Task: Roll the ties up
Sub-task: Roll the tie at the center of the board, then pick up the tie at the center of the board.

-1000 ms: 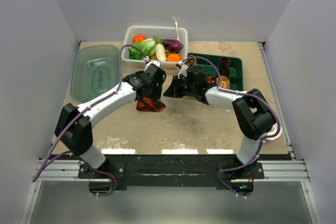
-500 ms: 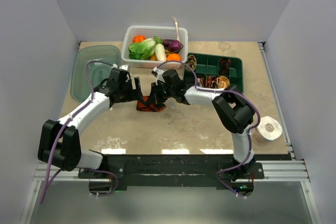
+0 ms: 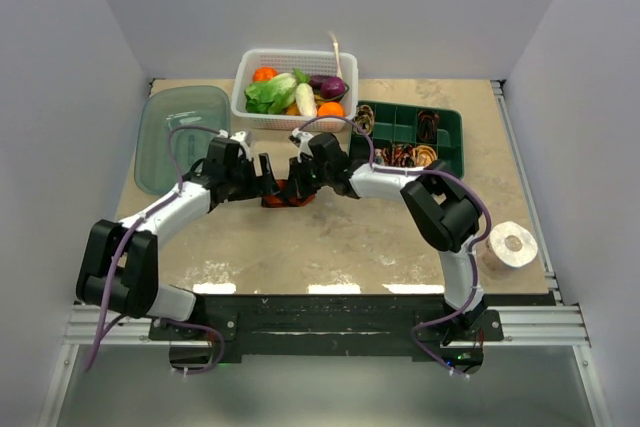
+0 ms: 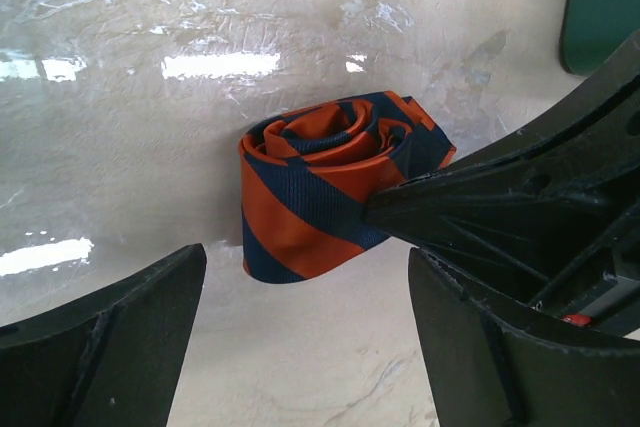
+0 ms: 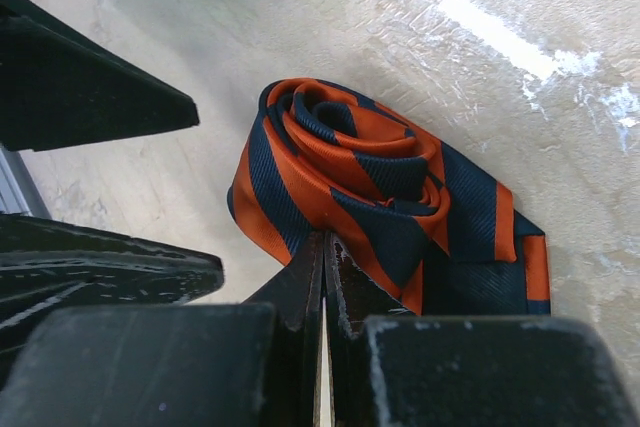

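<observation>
Rolled orange-and-navy striped tie (image 4: 320,182) lying on the bench (image 3: 350,237), near its middle. Left jaws spread wide facing the coil, gripping nothing. Right jaws pressed fully together, tips against the coil.

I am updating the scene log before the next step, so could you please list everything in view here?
striped tie: one, orange and dark blue, rolled, table centre, between the two hands
coiled ties: several, brown and tan, in the tray's compartments
tray: one, dark green, back right
basket: one, white, back centre
vegetables: several, orange, green, purple, white, in the basket
plastic tub: one, translucent teal, back left
tape roll: one, white, right side
table: one, beige, mottled
left hand: one, black, open, left of the striped tie
right hand: one, black, shut, tips against the striped tie
</observation>
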### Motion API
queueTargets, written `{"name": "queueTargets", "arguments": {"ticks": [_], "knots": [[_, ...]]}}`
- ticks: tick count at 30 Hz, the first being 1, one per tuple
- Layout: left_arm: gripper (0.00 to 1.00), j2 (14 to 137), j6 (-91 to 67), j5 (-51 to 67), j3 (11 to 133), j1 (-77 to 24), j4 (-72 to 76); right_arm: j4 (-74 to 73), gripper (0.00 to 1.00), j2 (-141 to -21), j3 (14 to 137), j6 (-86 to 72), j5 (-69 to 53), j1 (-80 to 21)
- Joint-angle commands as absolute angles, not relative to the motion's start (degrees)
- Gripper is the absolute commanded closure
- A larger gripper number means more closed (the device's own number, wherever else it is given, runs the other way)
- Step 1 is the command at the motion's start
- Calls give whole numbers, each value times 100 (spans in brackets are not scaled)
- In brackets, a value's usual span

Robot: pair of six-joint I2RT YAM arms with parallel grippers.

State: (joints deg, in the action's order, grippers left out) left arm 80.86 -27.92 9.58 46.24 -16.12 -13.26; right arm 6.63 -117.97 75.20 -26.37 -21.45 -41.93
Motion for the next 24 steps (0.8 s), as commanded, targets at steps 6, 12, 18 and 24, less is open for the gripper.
{"name": "queueTargets", "arguments": {"ticks": [6,12,18,24], "knots": [[13,8639,-2891,1195,4526,-1494,-387,501,100,-11698,7400,-2496,-1960,-3850],[14,8929,-3085,1309,4430,-1424,210,615,100,-11655,7444,-2549,-2328,-3779],[15,9105,-3348,1590,4359,-1362,720,694,100,-11356,7619,-2540,-2338,-3779],[16,9298,-3472,1661,4412,-1354,870,571,100,-11645,8024,-2435,-2268,-3771]]}}
